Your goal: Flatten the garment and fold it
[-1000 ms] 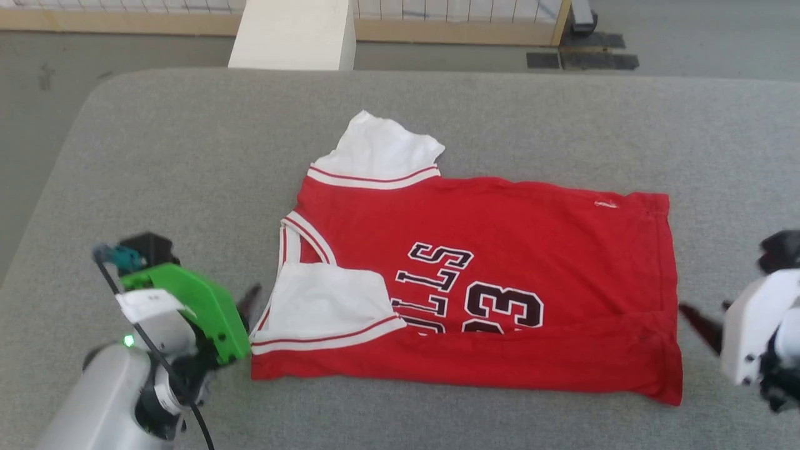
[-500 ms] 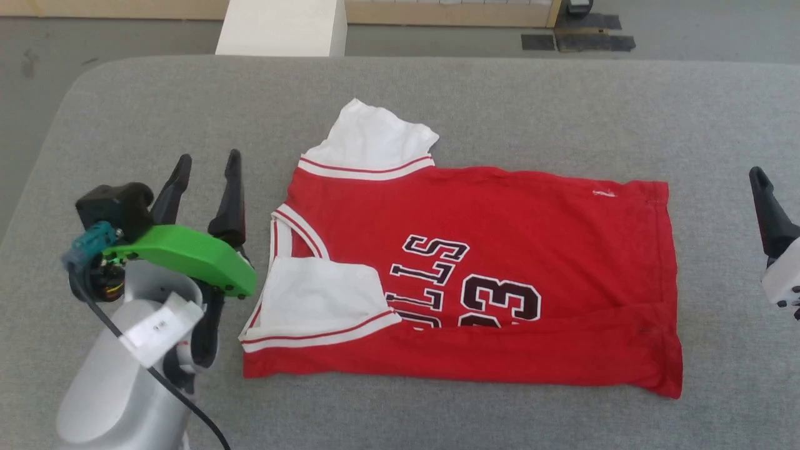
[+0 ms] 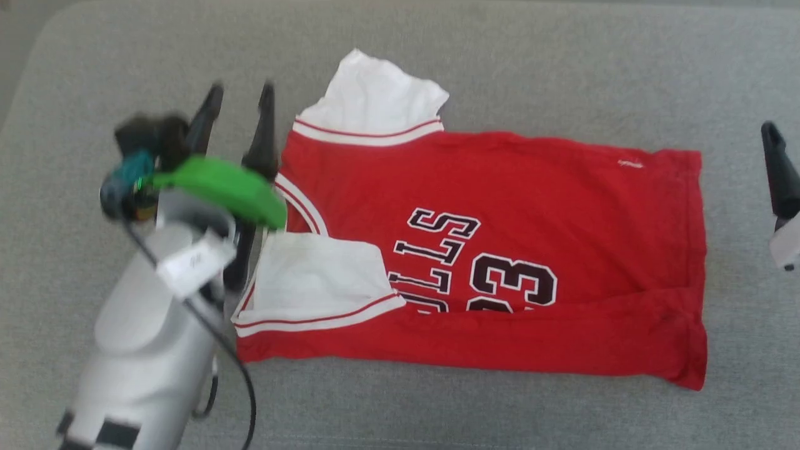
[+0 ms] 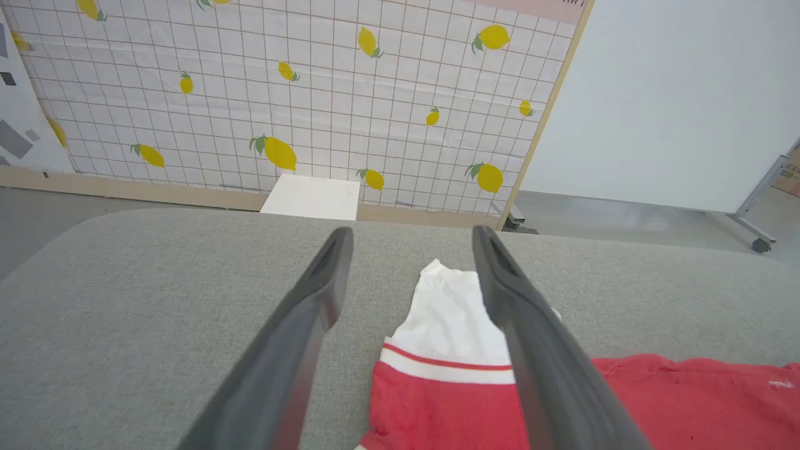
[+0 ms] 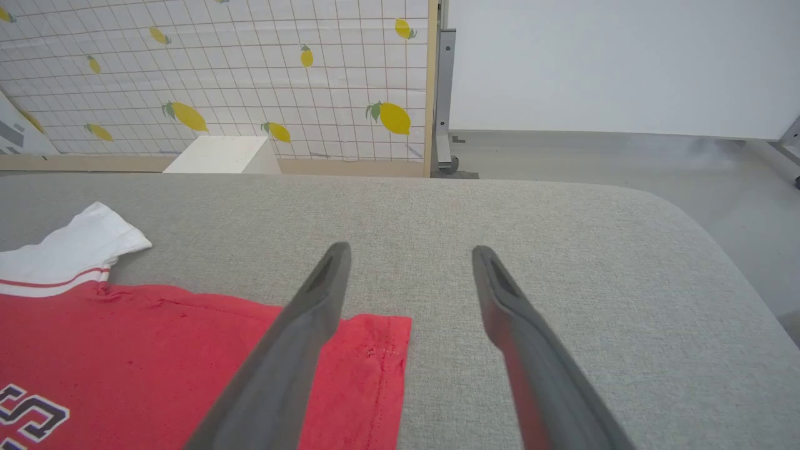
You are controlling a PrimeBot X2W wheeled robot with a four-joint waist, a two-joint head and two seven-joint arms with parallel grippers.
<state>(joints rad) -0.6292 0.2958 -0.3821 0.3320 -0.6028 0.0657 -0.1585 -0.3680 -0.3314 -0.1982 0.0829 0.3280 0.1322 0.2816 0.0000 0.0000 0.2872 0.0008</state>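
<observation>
The bright red soft fabric sports garment [image 3: 500, 250], with white sleeves and dark outlined lettering, lies flat on the grey fabric-covered table [image 3: 531, 69], collar end toward the robot's left. Its near long edge is folded over and covers part of the lettering. One white sleeve lies on the red body; the other projects at the far side. The left gripper [image 3: 242, 90] hovers just beside the collar, fingers apart, holding nothing. The right gripper [image 5: 410, 251] stands near the hem end, fingers apart, empty.
</observation>
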